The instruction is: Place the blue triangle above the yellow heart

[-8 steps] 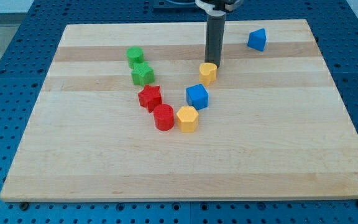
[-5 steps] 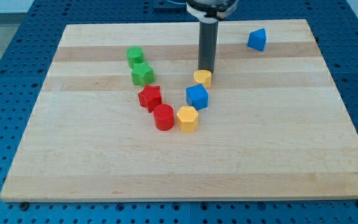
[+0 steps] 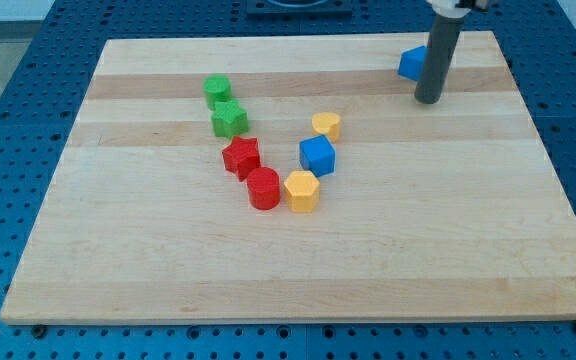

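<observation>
Camera view: wooden board on a blue perforated table. Wide bare wood along the view's bottom and across the whole right half below the rod. Blue triangle near the board's top edge toward the view's right, partly covered by the dark rod. My tip just below and to the right of that triangle, close beside it; contact cannot be told. No fingers on this rig, only the plain rod end, holding nothing.

Yellow heart well apart from the triangle, toward the centre, with open wood above it up to the top edge. Blue cube just below the heart, yellow hexagon-like block just below that. Red cylinder beside the yellow block, red star-like block up-left of it. Green star-like block and another green block further up the view's left. No readable writing or labels anywhere.
</observation>
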Controlling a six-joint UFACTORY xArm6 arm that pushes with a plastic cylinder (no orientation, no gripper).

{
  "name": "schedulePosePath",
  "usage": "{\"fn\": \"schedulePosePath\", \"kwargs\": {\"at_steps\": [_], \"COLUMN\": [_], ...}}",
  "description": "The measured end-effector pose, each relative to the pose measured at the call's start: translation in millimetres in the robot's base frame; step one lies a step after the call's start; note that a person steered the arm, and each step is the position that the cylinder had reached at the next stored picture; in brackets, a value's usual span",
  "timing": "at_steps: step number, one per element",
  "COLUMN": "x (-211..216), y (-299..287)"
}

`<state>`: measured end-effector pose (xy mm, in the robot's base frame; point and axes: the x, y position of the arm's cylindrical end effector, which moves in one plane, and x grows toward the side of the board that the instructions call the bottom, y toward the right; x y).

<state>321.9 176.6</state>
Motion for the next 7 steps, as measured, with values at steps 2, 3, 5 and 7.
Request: {"fn": "schedulePosePath", "kwargs": {"at_steps": [2, 3, 5, 7], "x": [-22, -22, -42, -57], "y": [13, 13, 8, -18]}}
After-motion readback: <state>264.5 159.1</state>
